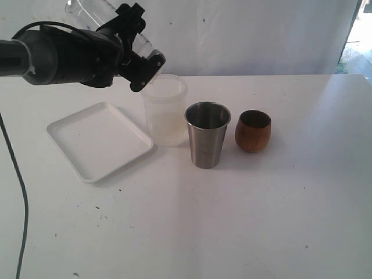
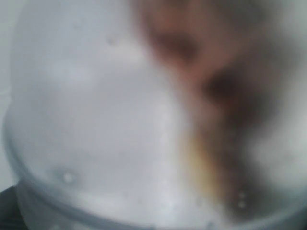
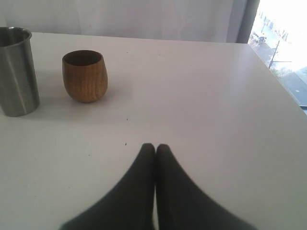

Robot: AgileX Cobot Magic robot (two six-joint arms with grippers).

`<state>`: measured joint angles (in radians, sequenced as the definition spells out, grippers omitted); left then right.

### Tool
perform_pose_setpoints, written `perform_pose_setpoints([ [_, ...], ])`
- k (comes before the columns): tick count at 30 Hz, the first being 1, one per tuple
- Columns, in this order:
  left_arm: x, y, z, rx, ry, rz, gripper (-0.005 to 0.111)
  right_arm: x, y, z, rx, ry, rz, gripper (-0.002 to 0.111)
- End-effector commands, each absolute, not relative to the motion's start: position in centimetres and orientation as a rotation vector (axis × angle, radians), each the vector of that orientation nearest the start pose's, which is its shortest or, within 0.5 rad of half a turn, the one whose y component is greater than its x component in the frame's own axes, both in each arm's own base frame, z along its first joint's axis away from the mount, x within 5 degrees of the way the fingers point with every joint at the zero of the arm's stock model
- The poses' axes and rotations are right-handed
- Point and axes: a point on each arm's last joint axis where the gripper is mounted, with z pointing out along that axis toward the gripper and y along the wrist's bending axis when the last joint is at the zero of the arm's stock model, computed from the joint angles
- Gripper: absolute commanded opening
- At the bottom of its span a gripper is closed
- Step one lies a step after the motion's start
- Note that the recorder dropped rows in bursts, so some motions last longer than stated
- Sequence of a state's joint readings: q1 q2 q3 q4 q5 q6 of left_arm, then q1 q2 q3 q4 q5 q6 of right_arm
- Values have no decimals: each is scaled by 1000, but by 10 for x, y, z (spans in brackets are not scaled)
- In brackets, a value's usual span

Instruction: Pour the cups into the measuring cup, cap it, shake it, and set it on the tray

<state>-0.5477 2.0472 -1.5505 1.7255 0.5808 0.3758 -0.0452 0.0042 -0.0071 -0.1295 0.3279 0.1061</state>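
Note:
My left gripper [image 1: 138,49] is shut on a clear cup [image 1: 87,13] and holds it tilted in the air at the back left. The cup's lower end hangs just above a frosted plastic cylinder [image 1: 165,110]. Seen from the left wrist, the clear cup [image 2: 96,120] is a blur that fills the view and hides the fingers. The steel tumbler [image 1: 207,135] [image 3: 17,72] and the brown wooden cup [image 1: 253,131] [image 3: 85,76] stand upright side by side mid-table. The white tray [image 1: 99,139] lies left of the cylinder. My right gripper [image 3: 156,146] is shut on nothing, well above the table, short of the wooden cup.
A black cable [image 1: 23,203] runs down the left edge of the white table. The table's right edge [image 3: 283,91] lies near a window. A white wall or curtain stands behind the table.

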Motion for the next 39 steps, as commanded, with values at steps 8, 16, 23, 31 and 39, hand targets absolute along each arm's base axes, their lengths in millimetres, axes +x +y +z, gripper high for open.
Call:
perform_pose_setpoints([
  [8, 430, -202, 269, -2586, -1266, -2175, 0, 54, -6, 185, 55, 1798, -74, 0],
  [16, 430, -200, 270, -2554, -1277, -2185, 0, 54, -6, 185, 55, 1798, -74, 0],
  [23, 430, -200, 270, -2555, -1282, -2185, 0, 54, -6, 185, 55, 1798, -74, 0],
  [31, 430, -200, 270, -2555, -1282, -2185, 0, 54, -6, 185, 55, 1798, -74, 0],
  [39, 430, -200, 270, -2555, -1289, -2185, 0, 54, -6, 185, 55, 1798, -74, 0],
])
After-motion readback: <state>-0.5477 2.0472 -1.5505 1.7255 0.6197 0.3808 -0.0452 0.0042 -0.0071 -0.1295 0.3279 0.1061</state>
